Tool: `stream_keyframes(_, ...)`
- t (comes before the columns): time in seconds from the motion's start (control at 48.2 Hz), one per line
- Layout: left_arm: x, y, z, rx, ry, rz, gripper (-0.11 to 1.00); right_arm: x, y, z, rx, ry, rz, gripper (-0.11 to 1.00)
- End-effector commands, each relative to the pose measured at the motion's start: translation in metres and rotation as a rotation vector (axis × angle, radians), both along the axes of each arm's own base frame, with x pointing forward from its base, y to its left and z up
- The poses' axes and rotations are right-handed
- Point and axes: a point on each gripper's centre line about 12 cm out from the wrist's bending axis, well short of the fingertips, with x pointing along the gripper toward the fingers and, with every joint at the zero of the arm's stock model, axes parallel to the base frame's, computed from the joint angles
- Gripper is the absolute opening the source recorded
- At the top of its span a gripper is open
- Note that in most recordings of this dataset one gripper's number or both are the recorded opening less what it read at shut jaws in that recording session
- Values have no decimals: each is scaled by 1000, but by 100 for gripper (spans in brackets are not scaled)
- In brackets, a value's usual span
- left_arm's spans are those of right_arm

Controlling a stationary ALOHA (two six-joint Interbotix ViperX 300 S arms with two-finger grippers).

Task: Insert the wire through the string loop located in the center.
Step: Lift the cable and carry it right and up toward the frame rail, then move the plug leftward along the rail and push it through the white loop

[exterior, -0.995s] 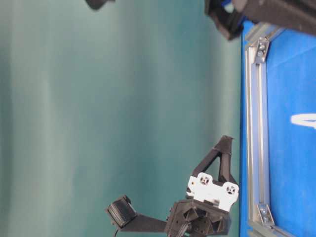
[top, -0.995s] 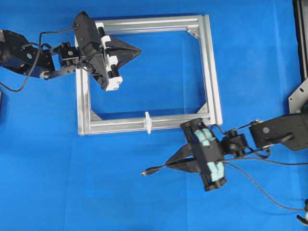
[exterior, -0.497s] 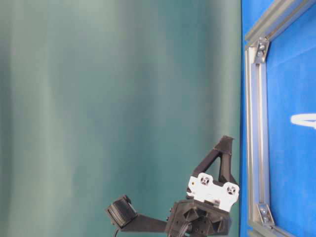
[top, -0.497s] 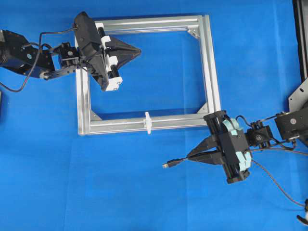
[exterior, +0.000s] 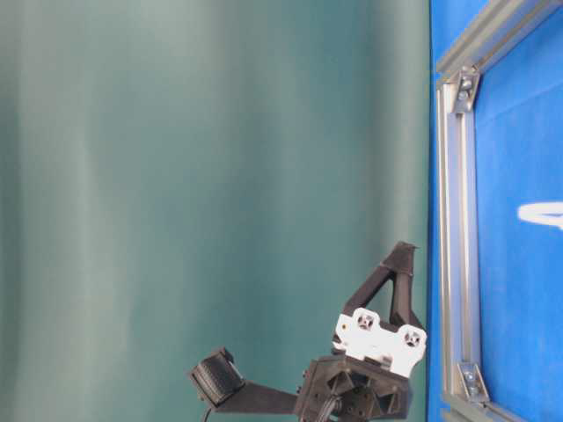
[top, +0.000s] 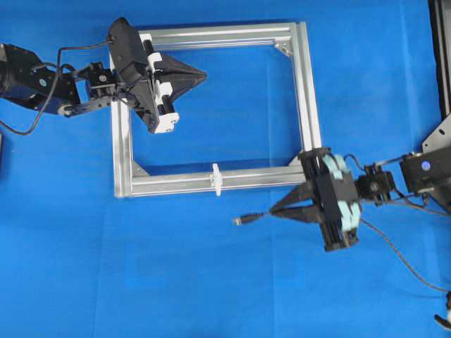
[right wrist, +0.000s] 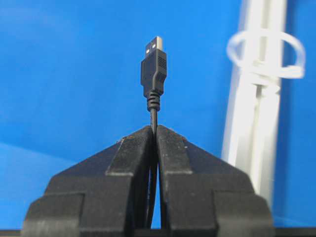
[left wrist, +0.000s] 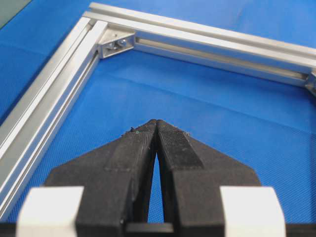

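The right gripper is clamped on the wire just behind its plug, so the tip projects stiffly toward the string loop nearby on the frame (not yet threaded). The left gripper hangs closed, empty.

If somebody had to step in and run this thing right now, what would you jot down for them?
Right gripper: shut on the wire, plug sticking out past the fingertips, just below the frame's lower bar in the overhead view.
Left gripper: shut, holding nothing, over the frame's top-left corner.
String loop: upright on the middle of the lower bar, apart from the plug and to its upper left in the overhead view.
Done: wire picked up.
Left: line the plug up with the loop and push it through; nothing is threaded yet.
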Motion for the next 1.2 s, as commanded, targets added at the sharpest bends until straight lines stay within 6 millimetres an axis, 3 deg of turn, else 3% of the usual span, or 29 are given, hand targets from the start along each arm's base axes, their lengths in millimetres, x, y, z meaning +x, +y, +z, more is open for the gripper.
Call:
stream_keyframes(0.0, 2, -3, 14, 11, -40, -9, 0, 4, -10, 8, 7, -30, -33, -2)
stream_keyframes(0.373, 2, -4, 13, 12, -38, -12, 0, 8, -43, 2, 3, -9, -142, -2)
stream_keyframes(1.181, 2, -4, 13, 12, -38, -14, 0, 11, -47, -1, 2, -4, -154, -2)
